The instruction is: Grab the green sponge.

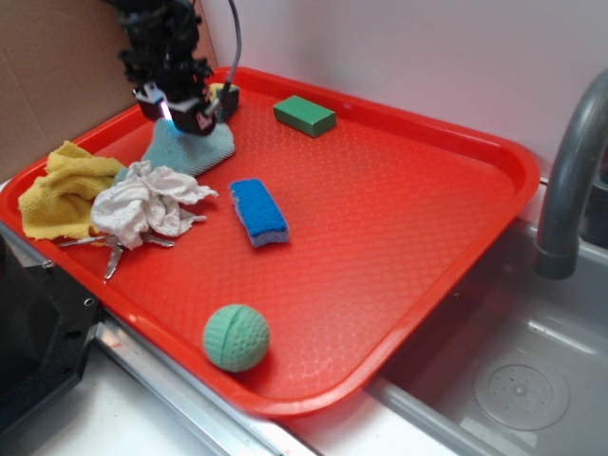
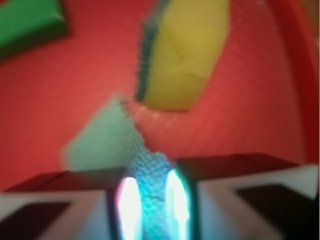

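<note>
The green sponge [image 2: 185, 55], a yellow foam wedge with a dark green layer on its left face, lies on the red tray [image 2: 60, 100] just ahead of my gripper in the wrist view. In the exterior view only a yellow sliver of it [image 1: 219, 91] shows behind the gripper at the tray's back edge. My gripper [image 1: 183, 116] [image 2: 152, 200] is shut on a fold of a teal waffle cloth [image 1: 195, 152] [image 2: 100, 142], which hangs between the lit pads. The gripper is apart from the sponge.
On the tray [image 1: 427, 209] lie a flat green block [image 1: 304, 115] [image 2: 27, 22] at the back, a blue sponge [image 1: 258, 211] in the middle, a green dimpled ball [image 1: 236, 337] in front, and white [image 1: 147, 201] and yellow [image 1: 62, 185] cloths at left. A faucet [image 1: 570, 171] and sink [image 1: 513, 380] are at right.
</note>
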Action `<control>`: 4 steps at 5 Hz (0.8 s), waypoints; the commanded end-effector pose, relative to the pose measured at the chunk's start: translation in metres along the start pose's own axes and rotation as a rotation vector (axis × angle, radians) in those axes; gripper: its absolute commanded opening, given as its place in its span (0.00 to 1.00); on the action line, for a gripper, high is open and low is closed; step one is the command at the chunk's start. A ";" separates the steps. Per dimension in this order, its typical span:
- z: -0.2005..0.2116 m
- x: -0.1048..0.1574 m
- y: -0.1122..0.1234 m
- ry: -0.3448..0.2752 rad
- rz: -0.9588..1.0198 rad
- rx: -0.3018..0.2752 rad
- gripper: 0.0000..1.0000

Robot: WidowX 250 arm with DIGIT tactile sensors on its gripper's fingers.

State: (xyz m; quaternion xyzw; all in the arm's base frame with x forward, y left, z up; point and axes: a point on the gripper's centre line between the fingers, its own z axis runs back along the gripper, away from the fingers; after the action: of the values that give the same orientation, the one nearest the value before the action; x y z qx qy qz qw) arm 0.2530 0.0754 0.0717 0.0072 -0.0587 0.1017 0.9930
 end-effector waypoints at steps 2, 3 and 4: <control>0.131 -0.028 -0.021 0.004 0.191 0.000 0.00; 0.122 -0.025 -0.017 -0.009 0.075 -0.063 1.00; 0.082 0.015 -0.008 -0.054 -0.084 0.017 1.00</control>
State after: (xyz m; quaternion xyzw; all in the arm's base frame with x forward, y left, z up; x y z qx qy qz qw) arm 0.2531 0.0665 0.1394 0.0112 -0.0548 0.0679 0.9961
